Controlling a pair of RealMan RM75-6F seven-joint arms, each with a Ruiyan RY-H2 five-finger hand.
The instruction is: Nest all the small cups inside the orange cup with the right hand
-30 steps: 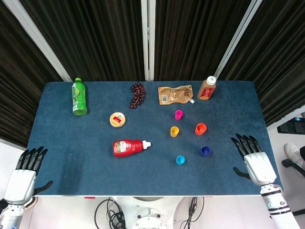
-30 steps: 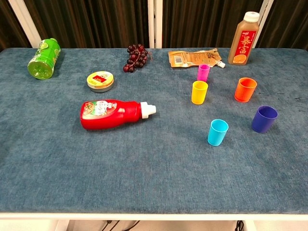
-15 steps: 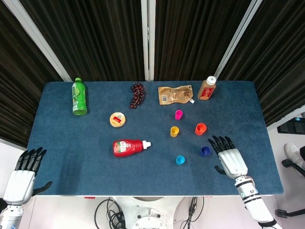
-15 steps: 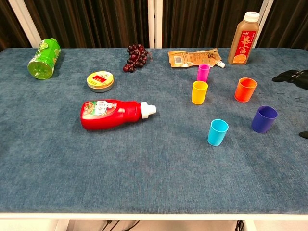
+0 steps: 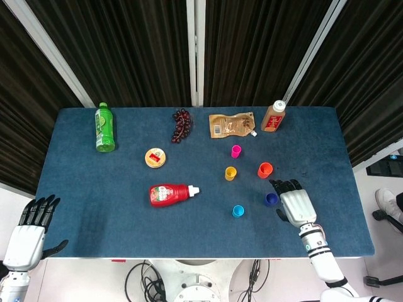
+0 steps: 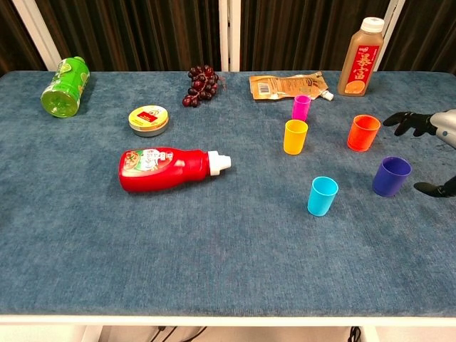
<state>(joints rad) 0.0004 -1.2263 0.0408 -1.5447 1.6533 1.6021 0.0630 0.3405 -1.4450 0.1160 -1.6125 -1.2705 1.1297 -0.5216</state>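
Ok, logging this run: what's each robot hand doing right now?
Left robot hand: open, holding nothing, off the table's near-left corner.
Right robot hand: open, holding nothing, beside the blue cup.

Along the counter's (image 5: 75, 207) far edge, left to right: lying bottle (image 5: 105, 128), grapes (image 5: 181, 124), pouch (image 5: 232, 124), upright bottle (image 5: 273, 116). Mid-counter, the tin (image 5: 155, 157) lies behind the sauce bottle (image 5: 171, 194). Toward the right edge, the rearmost cup (image 5: 236, 151) stands before the pouch; the right hand (image 5: 295, 202) is just right of the rightmost cup (image 5: 271, 199).
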